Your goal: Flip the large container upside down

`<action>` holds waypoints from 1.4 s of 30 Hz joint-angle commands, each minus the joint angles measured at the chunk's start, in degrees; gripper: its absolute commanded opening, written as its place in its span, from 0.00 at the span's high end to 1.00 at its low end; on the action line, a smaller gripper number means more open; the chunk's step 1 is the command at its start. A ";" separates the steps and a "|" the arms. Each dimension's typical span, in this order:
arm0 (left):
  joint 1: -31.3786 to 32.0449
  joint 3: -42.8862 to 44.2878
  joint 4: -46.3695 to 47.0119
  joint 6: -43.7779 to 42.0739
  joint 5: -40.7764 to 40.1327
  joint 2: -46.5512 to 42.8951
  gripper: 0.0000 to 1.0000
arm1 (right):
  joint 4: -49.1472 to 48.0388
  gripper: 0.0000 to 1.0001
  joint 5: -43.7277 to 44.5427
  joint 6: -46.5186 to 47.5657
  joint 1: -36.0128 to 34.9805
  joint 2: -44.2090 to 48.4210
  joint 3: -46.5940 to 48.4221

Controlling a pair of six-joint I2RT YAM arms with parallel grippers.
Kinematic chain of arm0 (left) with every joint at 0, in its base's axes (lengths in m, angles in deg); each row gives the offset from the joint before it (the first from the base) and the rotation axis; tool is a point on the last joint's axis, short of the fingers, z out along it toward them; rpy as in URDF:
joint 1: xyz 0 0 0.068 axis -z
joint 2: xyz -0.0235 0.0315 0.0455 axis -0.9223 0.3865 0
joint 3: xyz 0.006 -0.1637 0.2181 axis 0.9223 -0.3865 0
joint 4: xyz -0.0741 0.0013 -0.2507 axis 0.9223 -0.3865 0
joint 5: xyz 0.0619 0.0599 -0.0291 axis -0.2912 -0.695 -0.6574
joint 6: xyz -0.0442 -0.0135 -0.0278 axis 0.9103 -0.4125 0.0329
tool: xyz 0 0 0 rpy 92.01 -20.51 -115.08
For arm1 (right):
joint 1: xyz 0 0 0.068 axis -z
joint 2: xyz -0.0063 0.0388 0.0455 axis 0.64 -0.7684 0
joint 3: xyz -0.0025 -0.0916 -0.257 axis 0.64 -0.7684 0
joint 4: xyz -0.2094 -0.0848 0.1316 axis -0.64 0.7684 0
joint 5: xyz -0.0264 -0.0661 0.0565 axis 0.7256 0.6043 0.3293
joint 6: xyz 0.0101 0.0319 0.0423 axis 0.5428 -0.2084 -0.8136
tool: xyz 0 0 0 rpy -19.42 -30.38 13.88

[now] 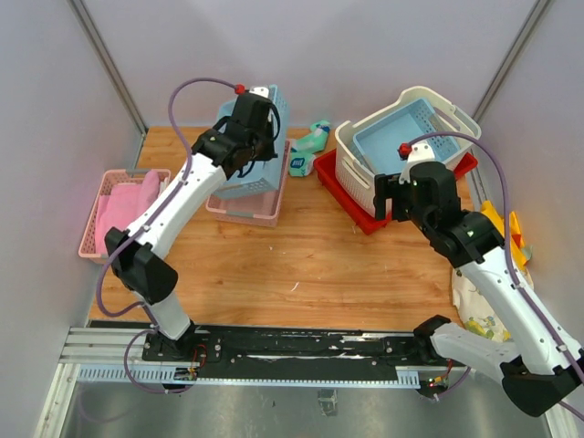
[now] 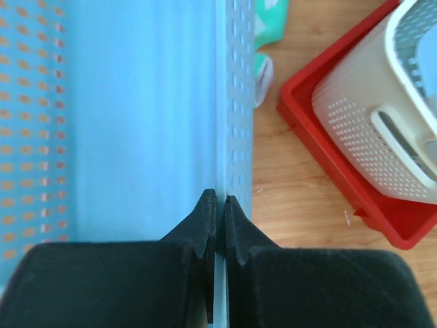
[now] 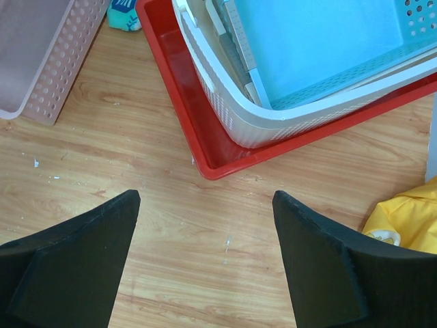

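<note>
— Where's the large container [image 1: 360, 178]?
— It's the pale-blue basket, held tilted in the left gripper above a pink basket. The right gripper [image 3: 205, 198] gapes by the white basket. The left gripper [image 2: 217, 205] clamps the thin wall of the pale-blue basket [image 2: 136, 123].

From above, the large container [image 1: 354, 173] is partly hidden behind the left arm; both wrist views crop the white basket. The left wrist view crops the blue basket [image 2: 136, 123]. Print on the teal packet [image 1: 308, 151] is unreadable.

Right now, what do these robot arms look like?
Left arm and right arm: white tubular links, black joints. A purple cable loops along each, red cap near the wrist. Left gripper and right gripper: two black wedge-shaped fingers each.
</note>
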 commanded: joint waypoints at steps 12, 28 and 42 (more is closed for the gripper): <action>3.72 -3.60 -1.40 3.48 24.37 -20.85 1.00 | 2.77 0.22 10.64 -2.96 0.66 4.31 -0.23; 6.65 -55.61 46.98 45.47 58.25 -47.69 1.00 | 2.47 0.23 21.06 -3.55 0.60 9.53 1.27; 6.16 -74.75 62.35 60.38 55.71 -49.25 1.00 | 1.46 0.21 15.48 -4.54 0.59 5.64 1.24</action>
